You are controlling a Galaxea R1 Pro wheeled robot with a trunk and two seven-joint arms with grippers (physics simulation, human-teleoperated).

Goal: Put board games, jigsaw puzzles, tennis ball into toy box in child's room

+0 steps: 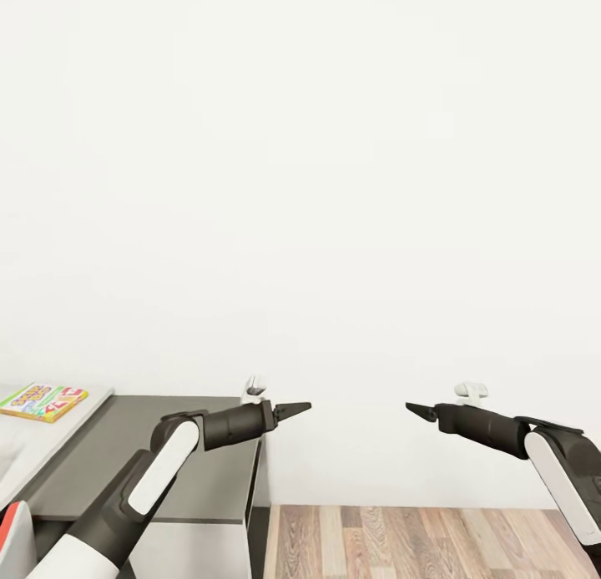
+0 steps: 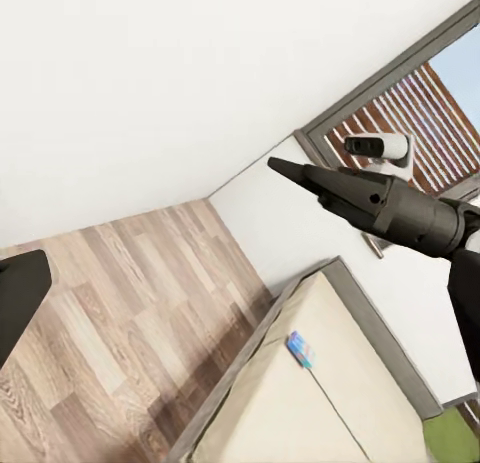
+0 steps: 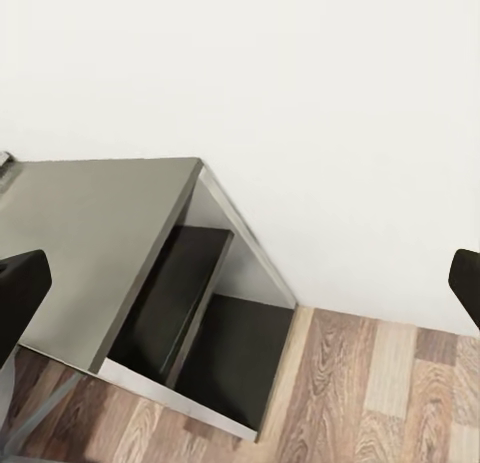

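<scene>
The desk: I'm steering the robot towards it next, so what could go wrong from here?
The left gripper hangs over the dark end of the desk; turning the base could swing that forearm into the top. The game box sits at the far left edge of the head view, easy to lose sight of. On the bed, a small blue box is still uncollected.

Board game (image 1: 43, 401): yellow, green, red print, on pale grey part of the table (image 1: 196, 470); rest of tabletop dark grey, cabinet front white. Wall (image 1: 334, 187) plain white. Floor (image 1: 417, 541) light brown wood planks. Left gripper (image 1: 292, 410) and right gripper (image 1: 420, 411) black; arms black with white panels. Bed (image 2: 300, 413): cream mattress, grey frame, small blue board game (image 2: 299, 349) on it.
</scene>
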